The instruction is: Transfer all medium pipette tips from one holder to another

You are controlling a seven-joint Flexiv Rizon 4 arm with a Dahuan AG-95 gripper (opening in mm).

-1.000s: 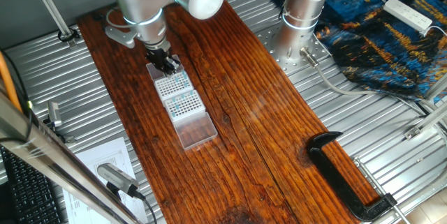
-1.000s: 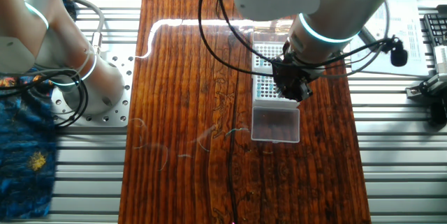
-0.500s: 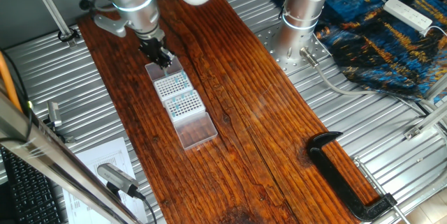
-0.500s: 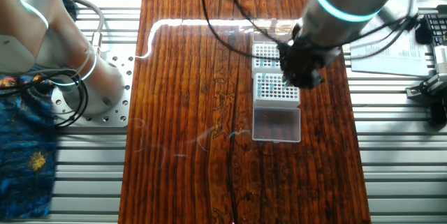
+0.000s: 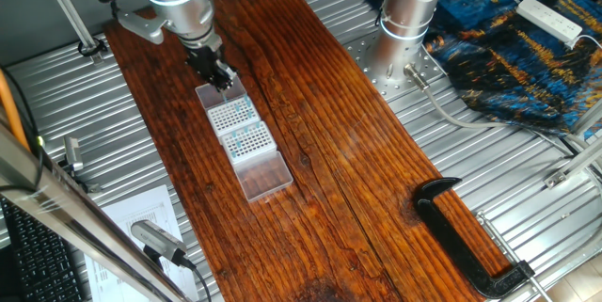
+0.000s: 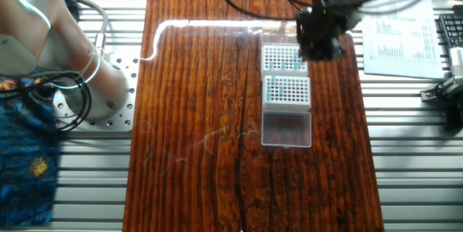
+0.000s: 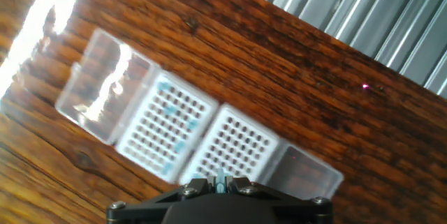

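Two white holders lie end to end on the wooden board. The holder [image 5: 247, 139] [image 6: 287, 89] [image 7: 166, 128] next to the clear lid [image 5: 263, 175] carries several medium pipette tips [image 7: 170, 109], seen as teal dots. The other holder [image 5: 230, 112] [image 6: 282, 58] [image 7: 234, 146] shows a few teal tips and many empty holes. My gripper [image 5: 218, 76] [image 6: 318, 44] [image 7: 222, 182] hangs above the far end of that emptier holder. It is shut on one teal medium pipette tip [image 7: 222, 175], which shows between the fingertips in the hand view.
A second clear lid [image 7: 304, 172] lies past the emptier holder. A black clamp [image 5: 470, 236] sits at the board's near right end. The arm's base [image 5: 404, 20] and a blue cloth [image 5: 527, 48] are to the right, and papers [image 6: 398, 33] lie beside the board.
The gripper has risen higher and moved a little to the side.
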